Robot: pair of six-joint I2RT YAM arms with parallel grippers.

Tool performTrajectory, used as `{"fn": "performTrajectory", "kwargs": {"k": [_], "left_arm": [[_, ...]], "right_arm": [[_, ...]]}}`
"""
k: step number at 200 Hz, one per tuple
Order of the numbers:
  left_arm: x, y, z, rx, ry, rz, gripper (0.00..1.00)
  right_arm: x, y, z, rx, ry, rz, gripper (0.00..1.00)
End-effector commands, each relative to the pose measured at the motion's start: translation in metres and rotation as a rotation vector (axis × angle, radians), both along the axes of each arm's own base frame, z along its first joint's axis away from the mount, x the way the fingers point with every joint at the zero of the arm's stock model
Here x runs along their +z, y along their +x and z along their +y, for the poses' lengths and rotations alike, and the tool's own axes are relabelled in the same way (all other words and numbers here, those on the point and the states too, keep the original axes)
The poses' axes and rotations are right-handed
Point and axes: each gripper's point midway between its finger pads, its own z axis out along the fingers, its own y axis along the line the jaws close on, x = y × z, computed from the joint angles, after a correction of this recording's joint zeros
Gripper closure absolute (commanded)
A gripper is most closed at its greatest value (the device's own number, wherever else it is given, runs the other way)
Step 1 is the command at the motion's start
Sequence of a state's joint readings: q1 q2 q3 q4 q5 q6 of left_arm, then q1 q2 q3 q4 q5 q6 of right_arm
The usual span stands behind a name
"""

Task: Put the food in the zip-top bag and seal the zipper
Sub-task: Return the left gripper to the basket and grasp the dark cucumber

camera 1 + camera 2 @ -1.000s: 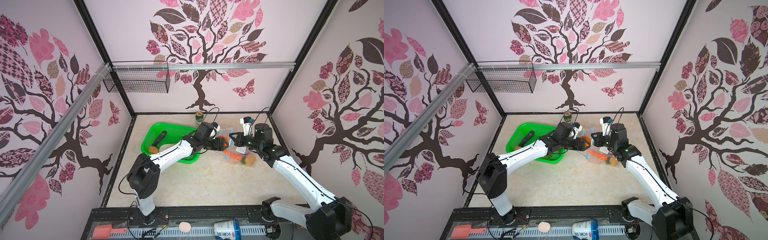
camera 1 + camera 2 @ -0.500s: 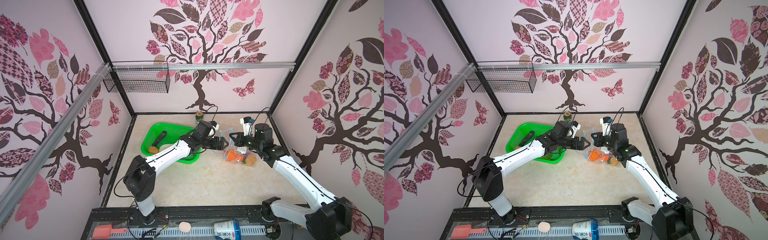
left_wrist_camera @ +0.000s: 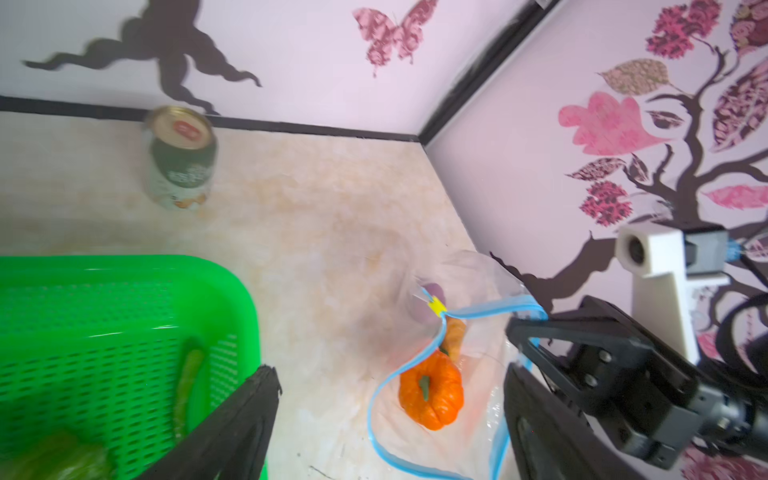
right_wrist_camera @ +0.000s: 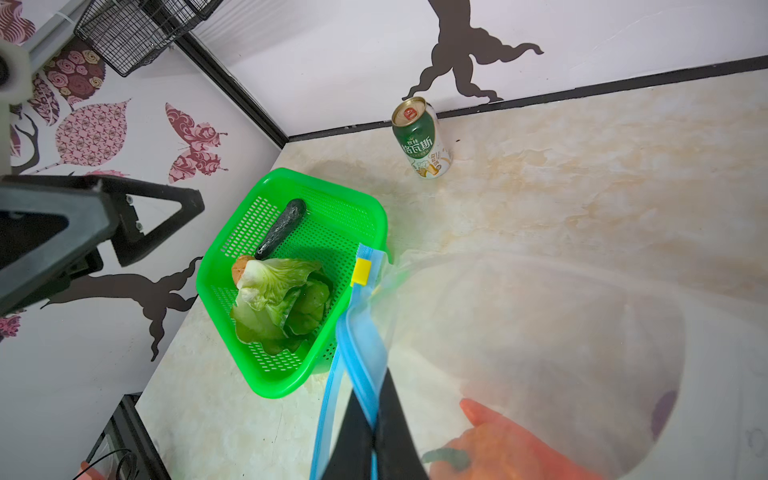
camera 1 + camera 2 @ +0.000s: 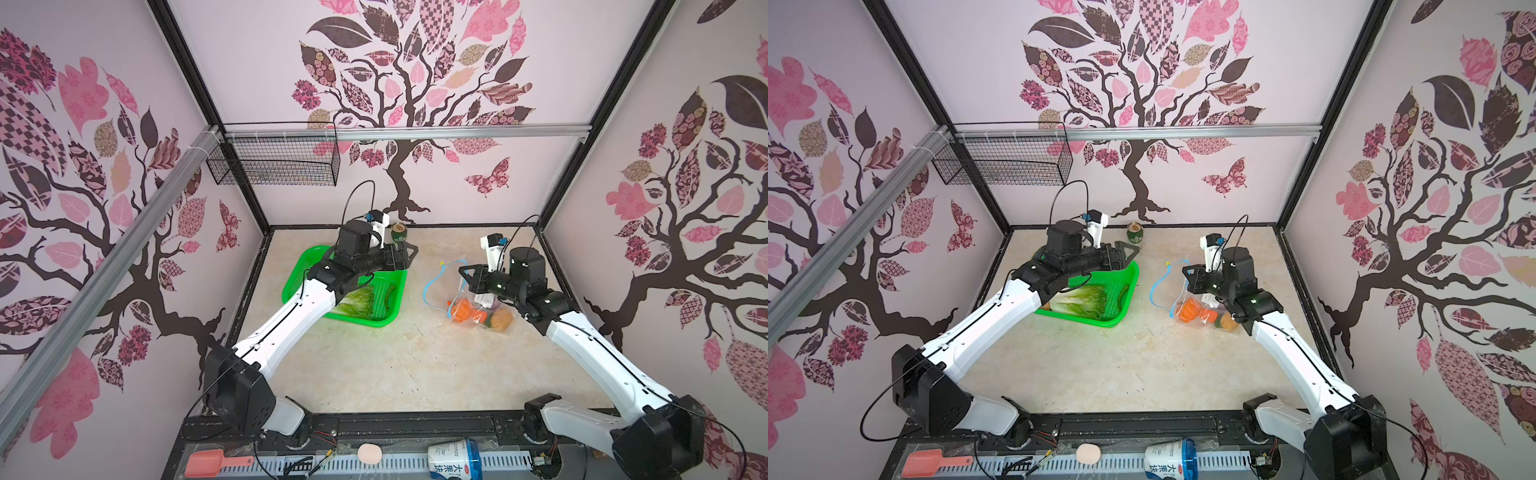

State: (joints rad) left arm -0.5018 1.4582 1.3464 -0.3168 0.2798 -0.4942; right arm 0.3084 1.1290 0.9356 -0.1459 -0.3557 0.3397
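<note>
Leftward: white-and-green napa cabbage (image 5: 356, 301) unbagged in green perforated plastic basket (image 5: 374, 323), released left hand (image 5: 405, 257) above its far corner. Rightward: clenched right hand (image 5: 464, 275) pinching light-blue zipper strip (image 5: 428, 286) of clear crinkly bag (image 5: 467, 293) on desk (image 5: 374, 365). Risk of bulky cabbage snagging slack mouth, yanking strip loose.

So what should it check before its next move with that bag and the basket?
1. Grip on the zipper: ok, right gripper is shut on the blue strip.
2. Mouth of the zip-top bag open: ok, the strip gapes in a loop.
3. Spare gripper free: ok, left gripper is open and empty, by the green basket.
4. All food bagged: not ok; napa cabbage and dark cucumber lie in the basket.
5. Cabbage fits through the mouth: cannot tell.
</note>
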Motion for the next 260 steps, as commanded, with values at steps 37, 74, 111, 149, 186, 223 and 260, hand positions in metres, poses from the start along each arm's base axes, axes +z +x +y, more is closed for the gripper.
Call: {"fn": "performTrajectory", "kwargs": {"k": [37, 74, 111, 149, 186, 223, 260], "left_arm": [[-0.04, 0.033, 0.112, 0.163, 0.307, 0.009, 0.14], [-0.058, 0.062, 0.177, 0.246, 0.427, 0.01, 0.14], [-0.085, 0.089, 0.229, 0.362, 0.541, 0.078, 0.15], [-0.123, 0.105, 0.241, 0.351, 0.652, 0.146, 0.16], [-0.152, 0.112, 0.247, 0.337, 0.697, 0.207, 0.19], [-0.179, 0.114, 0.26, 0.354, 0.69, 0.268, 0.22], [-0.21, 0.116, 0.26, 0.331, 0.691, 0.337, 0.23]], "right_arm": [[0.02, -0.007, -0.001, 0.004, 0.022, -0.059, 1.0], [0.019, -0.006, 0.001, 0.012, 0.033, -0.055, 1.0], [0.018, -0.005, 0.002, 0.016, 0.039, -0.056, 1.0], [0.016, -0.004, 0.003, 0.014, 0.038, -0.05, 1.0], [0.014, -0.002, 0.003, 0.012, 0.035, -0.043, 1.0], [0.012, -0.001, 0.003, 0.013, 0.028, -0.038, 1.0], [0.013, -0.002, 0.001, 0.007, 0.025, -0.045, 1.0]]}}
